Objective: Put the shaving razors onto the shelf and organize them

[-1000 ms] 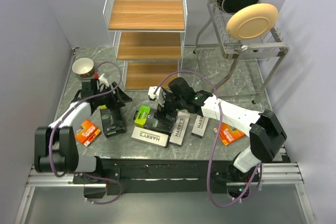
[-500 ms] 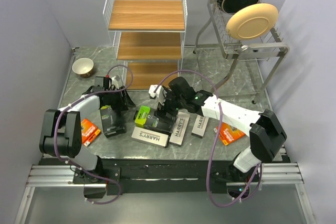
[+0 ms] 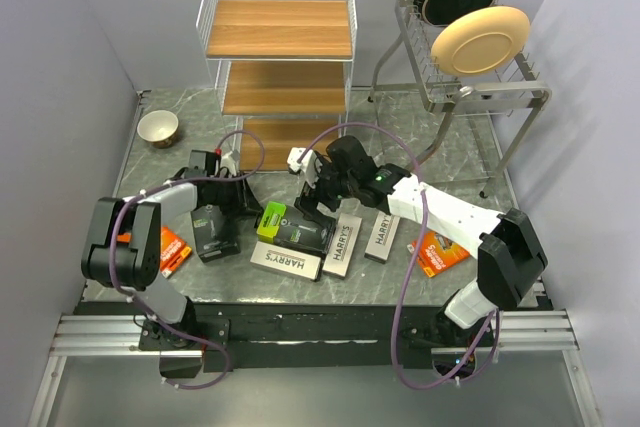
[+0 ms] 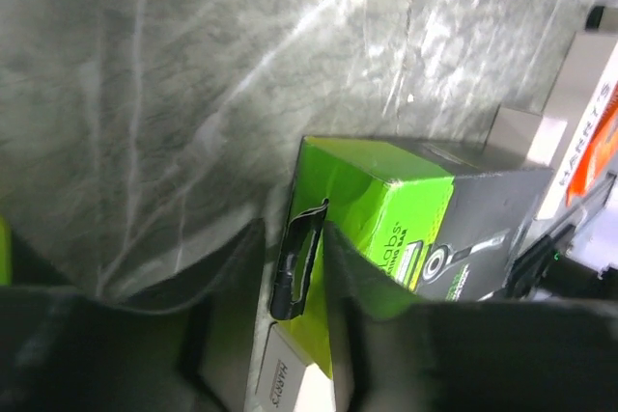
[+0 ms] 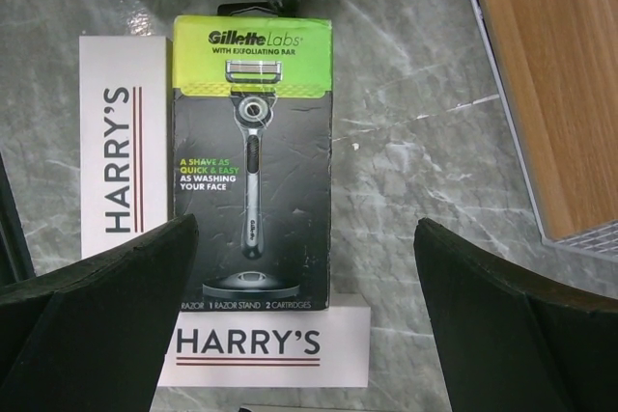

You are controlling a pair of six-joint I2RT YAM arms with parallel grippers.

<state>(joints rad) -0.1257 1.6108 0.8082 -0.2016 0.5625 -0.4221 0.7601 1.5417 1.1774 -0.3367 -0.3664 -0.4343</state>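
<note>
A black razor box with a lime-green end lies flat mid-table; it also shows in the right wrist view and the left wrist view. My right gripper hovers over it, wide open and empty. My left gripper sits at the box's green end; its jaws stand a narrow gap apart, with the box's black hang tab showing in the gap. A second black box lies to the left. White HARRY'S boxes and orange packs lie around. The shelf stands behind.
A small bowl sits at the far left. A grey dish rack with a black plate and a cream plate stands at the back right. The shelf's bottom tier is just right of the box in the right wrist view.
My left gripper has swung right, from over the left black box to the green end of the middle box. My right gripper has shifted slightly back and up.
</note>
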